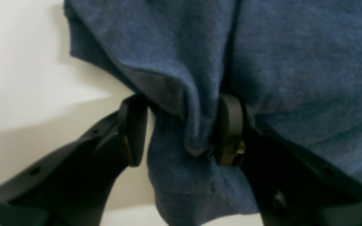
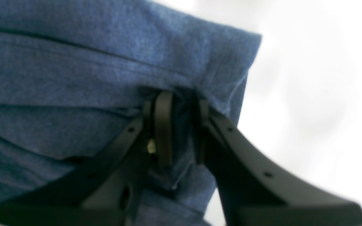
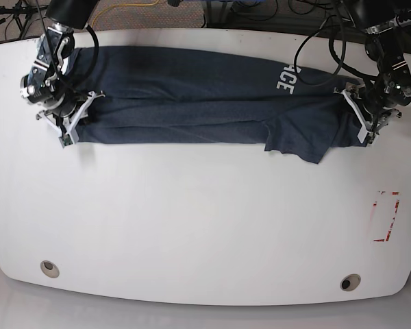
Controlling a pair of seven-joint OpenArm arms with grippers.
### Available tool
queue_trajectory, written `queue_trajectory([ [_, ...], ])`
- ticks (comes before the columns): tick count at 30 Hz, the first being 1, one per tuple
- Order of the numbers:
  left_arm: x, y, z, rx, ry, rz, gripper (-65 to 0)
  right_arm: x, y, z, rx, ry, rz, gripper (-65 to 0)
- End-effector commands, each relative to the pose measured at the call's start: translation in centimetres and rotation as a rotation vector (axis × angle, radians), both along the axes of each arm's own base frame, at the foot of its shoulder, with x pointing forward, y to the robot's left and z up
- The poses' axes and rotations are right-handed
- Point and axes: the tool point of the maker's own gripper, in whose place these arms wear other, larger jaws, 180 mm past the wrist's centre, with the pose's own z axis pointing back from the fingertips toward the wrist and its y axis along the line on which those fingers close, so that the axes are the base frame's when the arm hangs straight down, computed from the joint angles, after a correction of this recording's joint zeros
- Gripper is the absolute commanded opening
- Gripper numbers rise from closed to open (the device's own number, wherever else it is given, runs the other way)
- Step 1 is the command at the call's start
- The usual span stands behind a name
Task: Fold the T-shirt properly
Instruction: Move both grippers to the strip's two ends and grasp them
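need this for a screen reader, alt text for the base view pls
A dark navy T-shirt, folded into a long band, lies across the far side of a white table. The right gripper pinches its left end and the left gripper has cloth between its fingers at the right end.

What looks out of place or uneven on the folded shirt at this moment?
On the dark navy-blue heathered cloth T-shirt, one sleeve flap hangs past the straight lower fold edge, near the end with the white letters. The rest forms a neat long band on the white table.
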Motion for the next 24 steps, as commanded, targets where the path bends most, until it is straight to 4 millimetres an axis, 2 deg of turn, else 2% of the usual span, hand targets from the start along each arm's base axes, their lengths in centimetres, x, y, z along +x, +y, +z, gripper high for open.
queue_trajectory([
  [1,0.5,-0.5,-0.2,0.01,0.022,-0.004,-34.4,0.7,-1.4,-0.2,-0.062,0.053,0.006,-54.7],
  [8,1.7,-2.2,-0.2,-0.043,-0.004,0.048,-34.4,3.5,-2.8,0.7,-0.06,0.03,-0.009,-54.7],
  [11,1.9,-2.6,-0.1,-0.059,-0.012,0.076,-34.4,4.2,-3.6,1.0,-0.063,0.027,-0.018,-54.7],
  [16,2.7,-3.7,0.2,-0.083,-0.03,0.076,-34.4,4.9,-3.7,1.4,-0.062,0.0,-0.016,-54.7],
  [24,4.2,-3.5,3.7,-0.034,-0.139,0.06,-34.0,5.7,-4.2,3.1,-0.094,-0.042,-0.007,-54.7],
])
